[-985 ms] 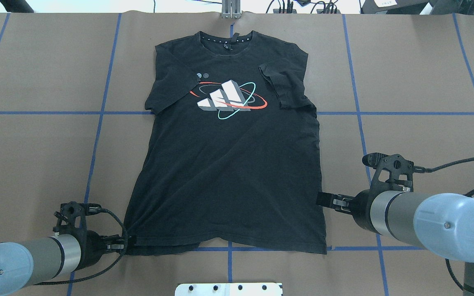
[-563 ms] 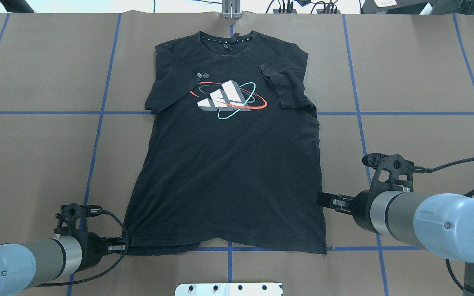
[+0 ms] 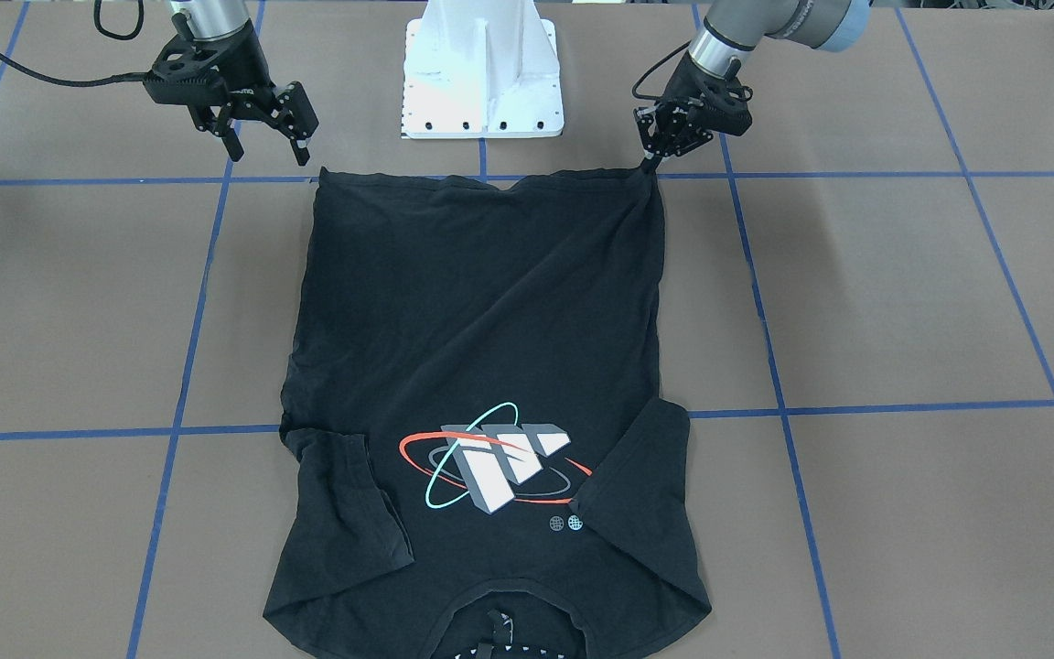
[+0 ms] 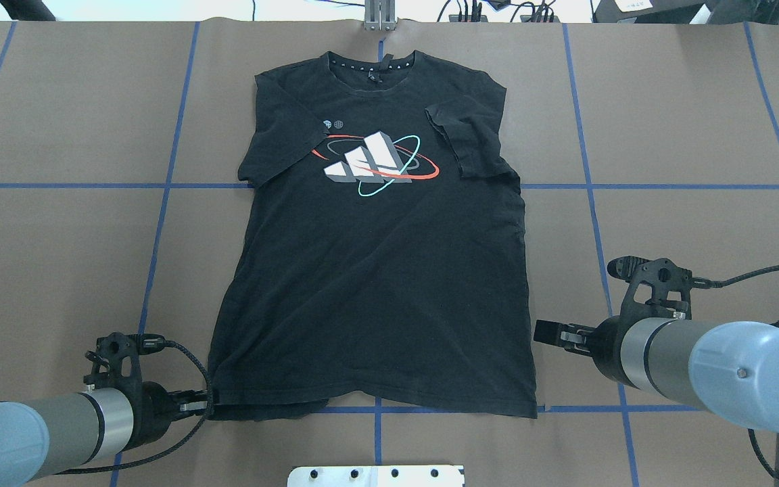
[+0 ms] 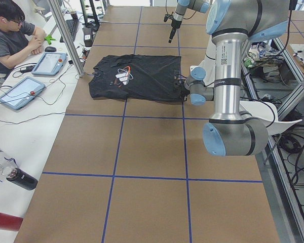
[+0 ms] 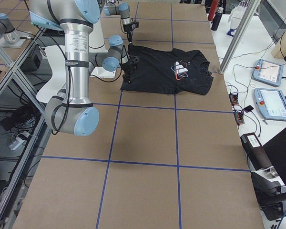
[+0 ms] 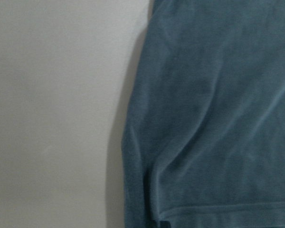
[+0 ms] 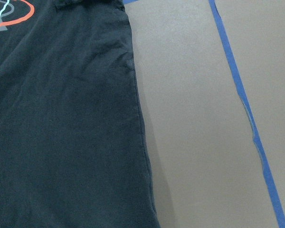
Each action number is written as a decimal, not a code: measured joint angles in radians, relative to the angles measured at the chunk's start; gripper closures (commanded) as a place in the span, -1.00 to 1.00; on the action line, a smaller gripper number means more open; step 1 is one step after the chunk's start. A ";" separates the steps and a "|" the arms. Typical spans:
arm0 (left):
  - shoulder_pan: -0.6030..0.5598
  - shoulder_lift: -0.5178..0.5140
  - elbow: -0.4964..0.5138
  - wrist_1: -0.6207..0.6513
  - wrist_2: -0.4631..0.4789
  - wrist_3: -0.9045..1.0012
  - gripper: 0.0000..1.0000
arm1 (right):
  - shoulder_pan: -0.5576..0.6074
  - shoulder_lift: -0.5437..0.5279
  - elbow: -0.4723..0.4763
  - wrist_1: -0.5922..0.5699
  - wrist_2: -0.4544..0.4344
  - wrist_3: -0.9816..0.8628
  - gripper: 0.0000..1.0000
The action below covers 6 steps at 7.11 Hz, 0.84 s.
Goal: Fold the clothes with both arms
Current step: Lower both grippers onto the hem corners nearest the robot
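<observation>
Right hand [image 3: 269, 154] backed off the T-shirt [image 4: 376, 270], released; left hand [image 3: 649, 165] clenches its hem.

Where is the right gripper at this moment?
In the overhead view the right gripper sits at lower right, just beside the side edge of the T-shirt, near its hem corner, open and holding nothing.

Left claw [image 3: 651, 161] is pinched closed low down, while right claw [image 3: 269, 146] hovers, spread wide.
</observation>
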 measured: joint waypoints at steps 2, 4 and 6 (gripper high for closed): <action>-0.001 0.000 -0.024 0.000 0.003 -0.002 1.00 | -0.019 -0.011 -0.047 0.075 -0.016 0.019 -0.93; 0.000 0.001 -0.036 -0.001 0.032 -0.001 1.00 | -0.108 -0.003 -0.103 0.098 -0.109 0.103 -0.80; 0.001 0.002 -0.038 -0.001 0.054 0.000 1.00 | -0.204 0.002 -0.152 0.133 -0.218 0.179 -0.44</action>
